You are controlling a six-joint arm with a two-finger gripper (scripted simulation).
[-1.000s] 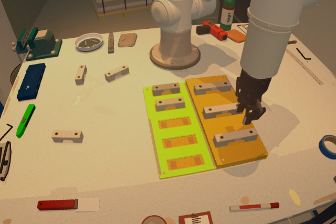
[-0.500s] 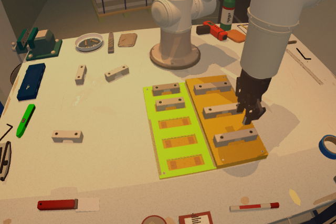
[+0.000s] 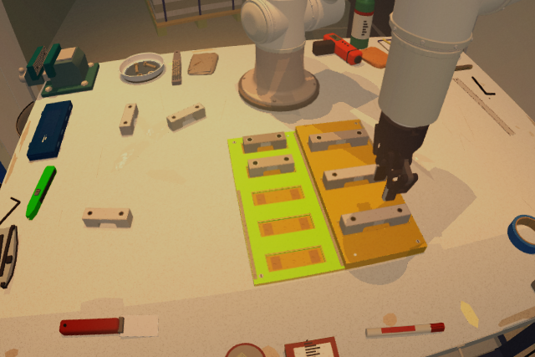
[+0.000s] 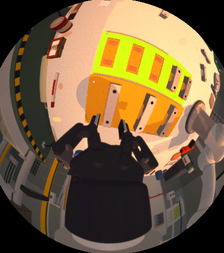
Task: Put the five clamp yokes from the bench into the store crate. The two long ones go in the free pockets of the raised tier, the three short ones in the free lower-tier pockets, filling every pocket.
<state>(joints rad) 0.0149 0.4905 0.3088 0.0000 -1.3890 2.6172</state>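
Note:
The store crate lies flat on the bench, an orange raised tier (image 3: 361,191) on the right and a green lower tier (image 3: 283,208) on the left. Three long yokes sit on the raised tier, and above the right end of the nearest one (image 3: 375,218) (image 4: 111,104) hangs my empty, open gripper (image 3: 395,189) (image 4: 109,124). Two short yokes (image 3: 264,142) (image 3: 271,164) fill the far pockets of the lower tier, and its three near pockets (image 3: 287,225) are free. Three short yokes lie on the bench at left (image 3: 107,216) (image 3: 128,118) (image 3: 186,116).
A dish (image 3: 141,66) sits at the far left beside a green vise (image 3: 65,70). A blue case (image 3: 50,128) and green knife (image 3: 39,192) lie along the left edge. The arm's base (image 3: 278,81) stands behind the crate, and a tape roll (image 3: 523,234) lies at right.

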